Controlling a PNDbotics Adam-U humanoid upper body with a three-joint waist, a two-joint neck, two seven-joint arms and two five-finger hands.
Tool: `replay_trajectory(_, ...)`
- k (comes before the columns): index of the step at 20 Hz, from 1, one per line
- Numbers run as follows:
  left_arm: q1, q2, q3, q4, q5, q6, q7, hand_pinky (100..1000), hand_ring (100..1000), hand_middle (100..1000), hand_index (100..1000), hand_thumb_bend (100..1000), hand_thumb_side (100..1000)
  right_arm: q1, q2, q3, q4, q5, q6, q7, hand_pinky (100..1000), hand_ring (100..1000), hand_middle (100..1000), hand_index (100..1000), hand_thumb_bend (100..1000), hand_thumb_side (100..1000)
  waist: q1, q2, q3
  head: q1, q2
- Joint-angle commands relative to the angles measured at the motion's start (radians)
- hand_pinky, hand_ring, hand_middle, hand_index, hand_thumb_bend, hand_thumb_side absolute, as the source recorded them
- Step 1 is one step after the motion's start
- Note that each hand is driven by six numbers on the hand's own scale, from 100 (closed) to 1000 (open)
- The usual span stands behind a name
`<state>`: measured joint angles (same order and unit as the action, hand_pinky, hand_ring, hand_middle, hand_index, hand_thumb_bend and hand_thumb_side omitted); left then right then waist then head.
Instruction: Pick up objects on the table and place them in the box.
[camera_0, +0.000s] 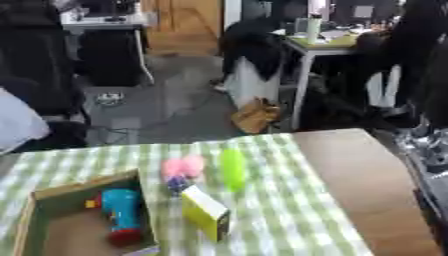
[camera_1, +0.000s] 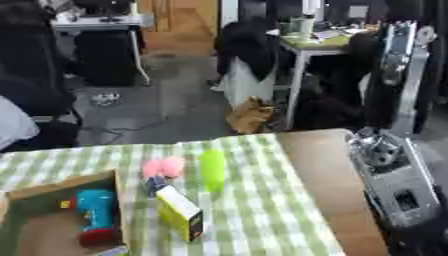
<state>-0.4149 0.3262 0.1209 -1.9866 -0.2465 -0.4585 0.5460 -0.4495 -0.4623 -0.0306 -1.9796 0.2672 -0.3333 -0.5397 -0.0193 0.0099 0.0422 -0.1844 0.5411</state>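
Entering from the right: robot arm (camera_1: 395, 185), silver and black, above the desk's bare wooden edge; the right hand itself lies out of view, so its state cannot be told. Left hand: unseen. Desk (camera_0: 350, 170), part covered by green checked cloth (camera_0: 280, 210). On the cloth: yellow box (camera_0: 206, 212), green oblong object (camera_0: 233, 169), pink object (camera_0: 182, 166), small dark object (camera_0: 176, 184). Cardboard box (camera_0: 61, 192), at left, holds a blue-and-red toy (camera_0: 122, 215).
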Motion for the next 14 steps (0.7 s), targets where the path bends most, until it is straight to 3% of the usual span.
replay_trajectory(1, -0.020, 0.024, 0.009, -0.013, -0.006, 0.001, 0.001, 868, 902, 888, 931, 268, 1000, -0.020, -0.024, -0.007, -0.020, 0.003, 0.001, 0.002, 930, 953, 899, 948, 100, 1000, 0.013, 0.001, -0.001, 0.003, -0.010)
replay_trajectory(5, -0.018, 0.024, 0.010, -0.013, -0.008, 0.001, 0.002, 868, 902, 888, 931, 268, 1000, -0.021, -0.027, -0.005, -0.020, 0.001, 0.005, 0.006, 927, 953, 899, 946, 100, 1000, 0.012, 0.000, -0.001, 0.007, -0.008)
replay_trajectory(8, -0.017, 0.023, 0.010, -0.013, -0.008, 0.001, 0.003, 869, 902, 888, 931, 268, 1000, -0.027, -0.060, 0.006, -0.020, -0.015, 0.043, 0.038, 922, 952, 896, 947, 100, 1000, 0.010, -0.003, 0.002, 0.011, -0.004)
replay_trajectory(11, -0.015, 0.023, 0.007, -0.013, -0.008, 0.002, 0.001, 869, 902, 888, 931, 269, 1000, -0.034, -0.114, 0.026, -0.020, -0.061, 0.123, 0.112, 899, 946, 884, 947, 100, 1000, 0.003, -0.008, 0.006, 0.010, 0.001)
replay_trajectory(14, -0.012, 0.023, 0.004, -0.013, -0.005, 0.002, -0.002, 869, 902, 888, 931, 268, 1000, -0.047, -0.177, 0.053, -0.020, -0.100, 0.259, 0.252, 892, 944, 880, 944, 100, 1000, -0.005, -0.015, 0.013, 0.003, 0.006)
